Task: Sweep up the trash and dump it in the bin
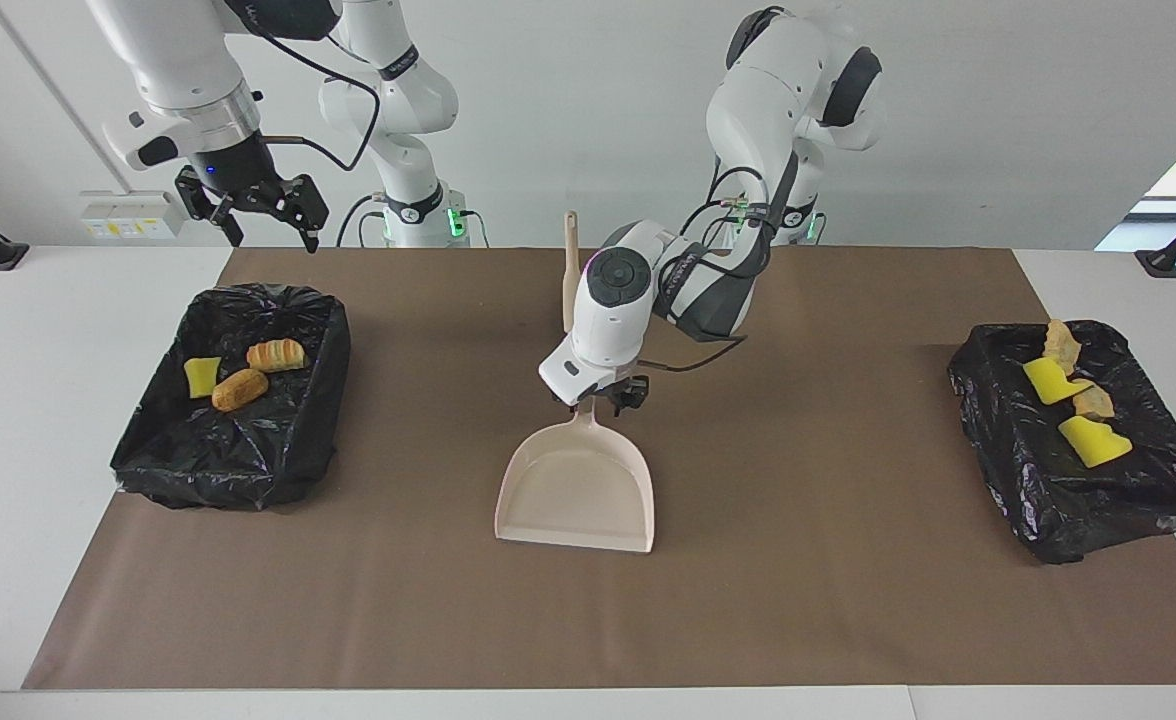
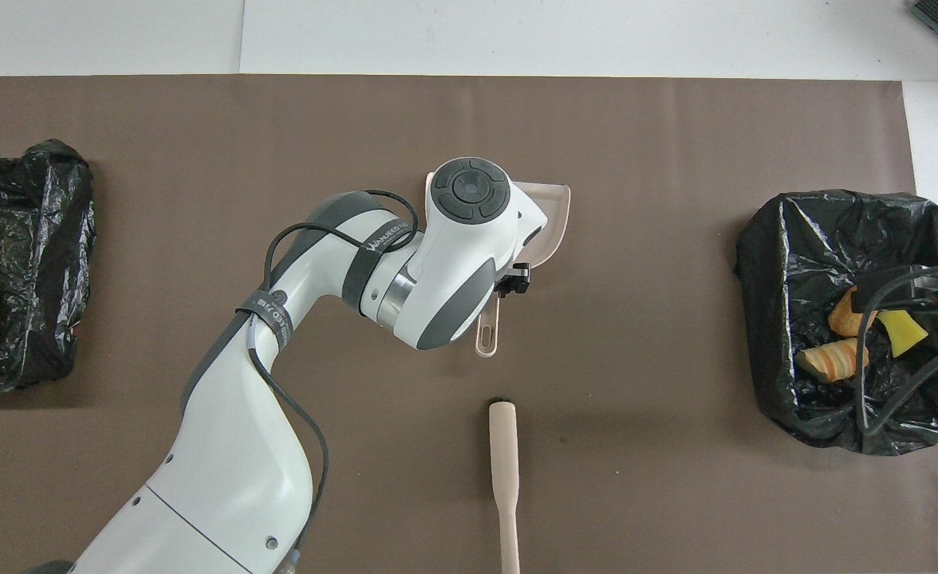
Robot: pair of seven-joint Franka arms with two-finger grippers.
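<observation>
**A:** Left arm pose?

**B:** Stretched from its base out to mid-bench [image 1: 48,420], elbow bent, wrist pitched down. Left end effector [image 1: 603,395] set low at the handle of the pale pink dustpan [image 1: 575,490]. Fingers spread to either side of the handle, so released, not clamped. Pan flat on the brown mat [image 1: 798,600], just below the end effector, mouth pointing away from the robots.

**A:** Right arm?

**B:** Waiting, held high. Right end effector [image 1: 260,210] unclenched, fingers apart, nothing between them. Hanging above the robot-side edge of a black-lined bin [image 1: 208,455].

**A:** Trash location?

**B:** Split between two bins. Under the right end effector, in that bin: one yellow wedge [image 1: 201,377] and two bread lumps [image 1: 240,389]. Well apart from the left end effector, at the left arm's end of the bench: second bin [image 1: 1098,505] holding two yellow pieces [image 1: 1093,441] and two brown scraps [image 1: 1093,402].

**A:** Brush?

**B:** Beige-handled brush [image 2: 504,462] lying on the mat, near the left end effector, closer to the robots than the pan. Not touched.
</observation>
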